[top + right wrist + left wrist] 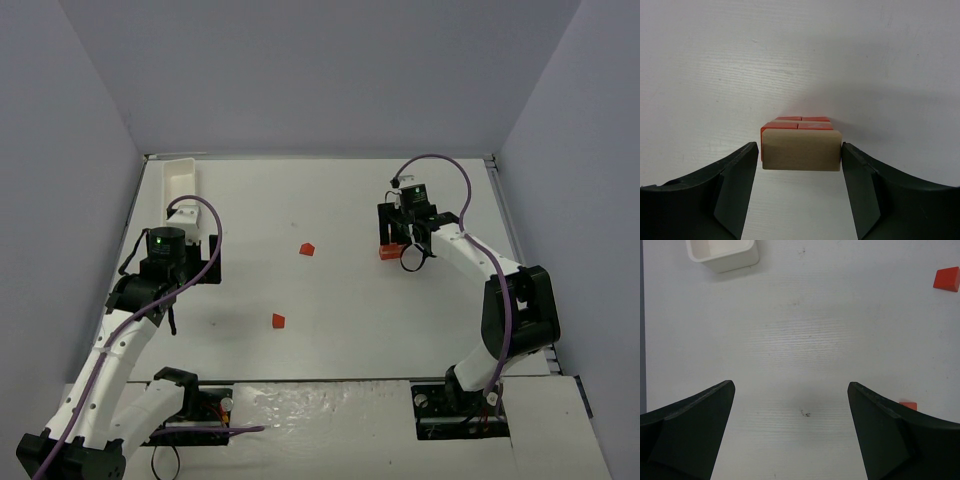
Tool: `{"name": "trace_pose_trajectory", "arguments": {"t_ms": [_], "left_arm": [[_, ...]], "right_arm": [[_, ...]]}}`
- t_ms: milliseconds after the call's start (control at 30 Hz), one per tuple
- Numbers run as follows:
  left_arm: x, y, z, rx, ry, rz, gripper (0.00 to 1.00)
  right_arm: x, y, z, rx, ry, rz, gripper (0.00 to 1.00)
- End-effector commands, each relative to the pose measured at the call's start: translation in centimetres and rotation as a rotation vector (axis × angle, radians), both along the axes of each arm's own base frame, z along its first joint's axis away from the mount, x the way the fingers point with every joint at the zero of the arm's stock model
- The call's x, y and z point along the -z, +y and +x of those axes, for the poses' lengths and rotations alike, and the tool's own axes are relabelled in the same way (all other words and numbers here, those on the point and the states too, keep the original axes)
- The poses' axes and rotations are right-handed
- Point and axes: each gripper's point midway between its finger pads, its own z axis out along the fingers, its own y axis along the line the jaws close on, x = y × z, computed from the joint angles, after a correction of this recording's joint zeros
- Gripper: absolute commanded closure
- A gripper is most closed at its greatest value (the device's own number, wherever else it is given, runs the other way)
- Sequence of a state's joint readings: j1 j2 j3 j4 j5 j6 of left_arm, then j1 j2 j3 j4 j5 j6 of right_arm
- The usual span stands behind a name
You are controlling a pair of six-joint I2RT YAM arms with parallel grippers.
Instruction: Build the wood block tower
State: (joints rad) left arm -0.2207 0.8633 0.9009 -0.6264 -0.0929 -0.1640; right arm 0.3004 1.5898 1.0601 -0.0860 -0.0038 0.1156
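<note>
Left arm base (185, 402) and right arm base (462, 405) sit at the near edge of the table (350, 340) in top view. Left gripper (188, 214) is far left, just beside the near end of the white tray (182, 178). Right gripper (405, 240) is on the right, down at the wood block tower (389, 253), which stands on the table right of centre. Two loose pieces lie well apart: one red block (307, 249) mid-table, another red block (279, 321) nearer the bases. Left wrist: left gripper (791, 386) has fingers spread wide over bare table, nothing between them. Tray corner (725, 257) is top left, one red block (946, 279) top right, another red block (908, 405) peeking from behind the frame-right finger. Right wrist: right gripper (799, 148) straddles the tower (800, 145), tan block (801, 152) facing the camera, red cubes (797, 123) showing behind it. Frame-right finger meets the block end and frame-left shows a sliver of gap, so can't tell if it's gripping.
</note>
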Motion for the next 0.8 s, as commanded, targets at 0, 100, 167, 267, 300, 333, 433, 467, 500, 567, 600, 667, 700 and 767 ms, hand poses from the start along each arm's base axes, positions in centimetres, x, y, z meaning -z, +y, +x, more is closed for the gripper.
{"name": "trace_pose_trajectory", "arguments": {"t_ms": [0, 100, 167, 267, 300, 333, 433, 467, 500, 567, 600, 667, 700, 767], "left_arm": [[-1.31, -0.28, 1.06, 0.009, -0.056, -0.011, 0.05], [-1.29, -0.27, 1.04, 0.009, -0.056, -0.010, 0.05], [-1.31, -0.26, 1.02, 0.009, -0.056, -0.010, 0.05], [-1.25, -0.27, 1.05, 0.009, -0.054, -0.010, 0.05], [-1.31, -0.27, 1.06, 0.009, -0.055, -0.010, 0.05], [-1.30, -0.28, 1.06, 0.009, -0.056, -0.011, 0.05], [-1.29, -0.28, 1.10, 0.009, -0.056, -0.010, 0.05], [-1.29, -0.30, 1.10, 0.010, -0.055, -0.011, 0.05], [-1.27, -0.32, 1.09, 0.011, -0.055, -0.011, 0.05], [-1.25, -0.35, 1.09, 0.012, -0.054, -0.011, 0.05], [-1.32, -0.36, 1.13, 0.012, -0.055, -0.011, 0.05], [-1.33, -0.35, 1.10, 0.012, -0.055, -0.012, 0.05], [-1.33, -0.35, 1.09, 0.012, -0.055, -0.011, 0.05], [-1.32, -0.36, 1.12, 0.012, -0.055, -0.011, 0.05]], "right_arm": [[-1.72, 0.44, 1.05, 0.002, -0.061, 0.043, 0.36], [-1.78, 0.46, 1.10, 0.003, -0.063, 0.045, 0.35], [-1.84, 0.49, 1.11, 0.002, -0.064, 0.046, 0.35], [-1.82, 0.42, 1.10, 0.004, -0.064, 0.044, 0.36], [-1.83, 0.37, 1.11, 0.005, -0.064, 0.044, 0.35], [-1.88, 0.37, 1.11, 0.005, -0.065, 0.044, 0.35], [-1.94, 0.39, 1.10, 0.004, -0.066, 0.045, 0.35], [-1.91, 0.42, 1.09, 0.003, -0.065, 0.046, 0.35], [-1.90, 0.45, 1.09, 0.002, -0.064, 0.047, 0.35], [-1.92, 0.44, 1.09, 0.000, -0.065, 0.046, 0.35], [-1.88, 0.41, 1.10, 0.001, -0.065, 0.044, 0.35], [-1.94, 0.47, 1.11, -0.003, -0.066, 0.048, 0.35], [-1.97, 0.52, 1.09, -0.005, -0.067, 0.049, 0.35], [-2.00, 0.44, 1.09, -0.002, -0.068, 0.045, 0.35]]}}
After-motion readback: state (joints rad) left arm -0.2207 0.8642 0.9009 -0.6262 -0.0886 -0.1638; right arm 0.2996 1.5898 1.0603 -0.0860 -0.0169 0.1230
